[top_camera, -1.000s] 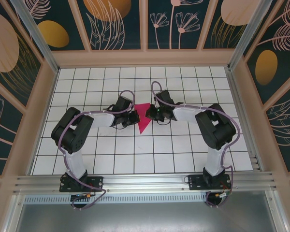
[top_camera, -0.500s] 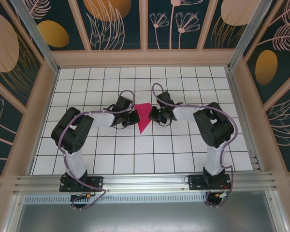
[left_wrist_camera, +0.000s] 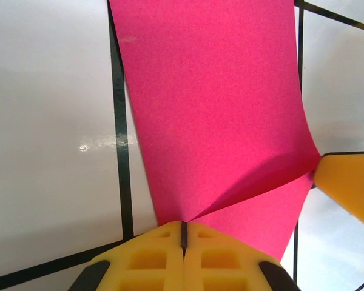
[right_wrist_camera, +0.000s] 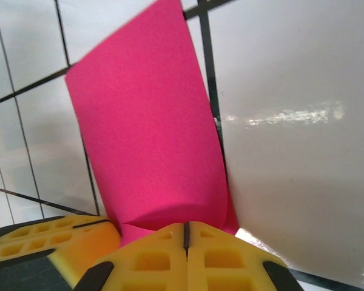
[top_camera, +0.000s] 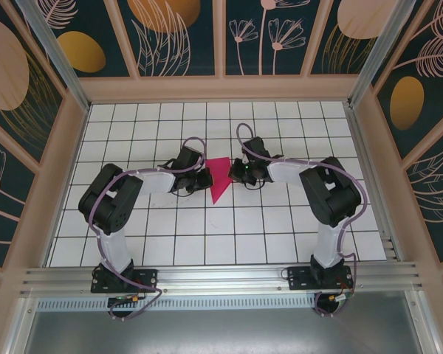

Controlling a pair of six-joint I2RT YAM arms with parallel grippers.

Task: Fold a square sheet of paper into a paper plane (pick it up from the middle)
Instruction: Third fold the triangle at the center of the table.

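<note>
Magenta paper (left_wrist_camera: 218,103) crease at left fingers (left_wrist_camera: 148,260)

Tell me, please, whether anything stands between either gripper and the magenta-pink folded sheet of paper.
Nothing visible does. The left gripper and the right gripper are each shut directly on an edge of the magenta-pink folded sheet of paper, which lies between them on the white tiled floor.

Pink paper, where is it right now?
In the top view the folded magenta-pink paper sits mid-table on the white tiles, between the left gripper and the right gripper, both shut at its edges.
</note>
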